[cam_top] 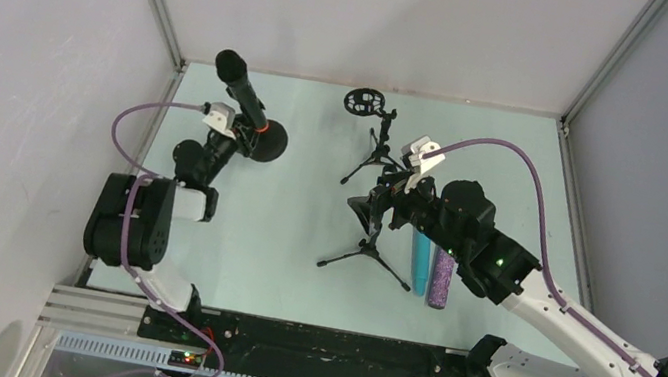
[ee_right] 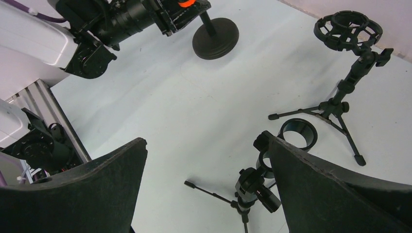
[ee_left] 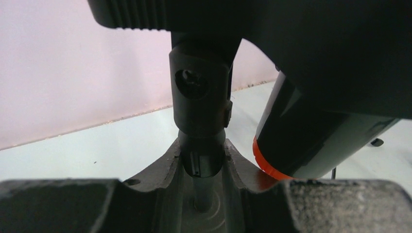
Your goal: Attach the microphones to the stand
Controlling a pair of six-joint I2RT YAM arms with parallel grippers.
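Black microphone [cam_top: 242,93] sits in the round stand [cam_top: 268,143]. The left claw [cam_top: 236,140], half-closed at the stand's stem, holds it up. Right claw [ee_right: 203,141] gapes empty over a tripod [ee_right: 250,187]. Blue microphone [cam_top: 420,261] and purple microphone [cam_top: 442,279] lie waiting on the table [cam_top: 283,231].

Pale mint-green flat surface [cam_top: 296,213], grey walls on three sides. Four items directly on it, one held above it.

Back left: black stand with a round disc base [cam_top: 268,143], upright, held off the surface by the left claw.

Back centre: black tripod stand with a round cage-like mount on top [cam_top: 372,144], upright on spread legs.

Centre, nearer the front: black tripod stand with a ring clip [cam_top: 370,245], upright, legs spread. It stands well apart from the disc-base stand and near the cage-mount tripod.

Right of the ring-clip tripod: cyan-blue stick microphone [cam_top: 420,261] and glittery purple stick microphone [cam_top: 442,282]. Both lie flat side by side, pointing front to back, cyan on the left, just beside a tripod leg tip. Their far ends are hidden.
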